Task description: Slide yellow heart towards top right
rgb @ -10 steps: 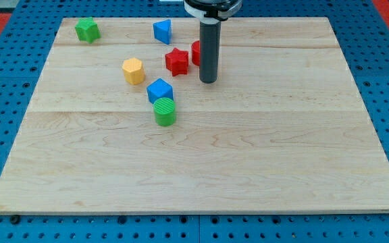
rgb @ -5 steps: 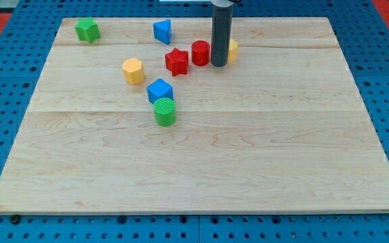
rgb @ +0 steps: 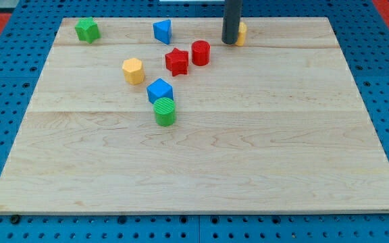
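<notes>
Blocks nearest you, the green ribbed cylinder (rgb: 165,111) and blue cube (rgb: 159,90), have not shifted. Farther up, your rod's tip (rgb: 230,42) has advanced, touching the mostly hidden yellow heart (rgb: 242,32), now near the wooden board's (rgb: 248,155) top edge. No gripper is fitted. Continue pushing rightward.

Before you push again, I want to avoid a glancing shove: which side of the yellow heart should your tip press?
Its lower-left side. The yellow heart peeks out right of my tip, mostly hidden by the rod, so pushing from there drives it toward the top right.
</notes>
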You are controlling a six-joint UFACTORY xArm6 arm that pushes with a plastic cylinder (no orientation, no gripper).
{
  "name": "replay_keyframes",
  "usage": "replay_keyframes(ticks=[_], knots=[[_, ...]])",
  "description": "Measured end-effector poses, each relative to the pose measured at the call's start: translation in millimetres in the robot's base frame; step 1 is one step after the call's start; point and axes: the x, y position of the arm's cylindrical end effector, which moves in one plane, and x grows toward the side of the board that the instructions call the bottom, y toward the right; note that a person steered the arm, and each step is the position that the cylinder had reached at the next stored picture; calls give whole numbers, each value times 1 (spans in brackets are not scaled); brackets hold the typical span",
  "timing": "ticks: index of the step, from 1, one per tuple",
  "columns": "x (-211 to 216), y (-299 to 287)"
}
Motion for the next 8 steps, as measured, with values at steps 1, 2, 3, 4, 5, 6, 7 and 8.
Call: replay_keyframes(ticks=[1,2,3,4,5,6,7,8], knots=[[-10,-6],[-13,28],[-13,63],[-13,96],[-13,94],[0,89],[6,96],[6,96]])
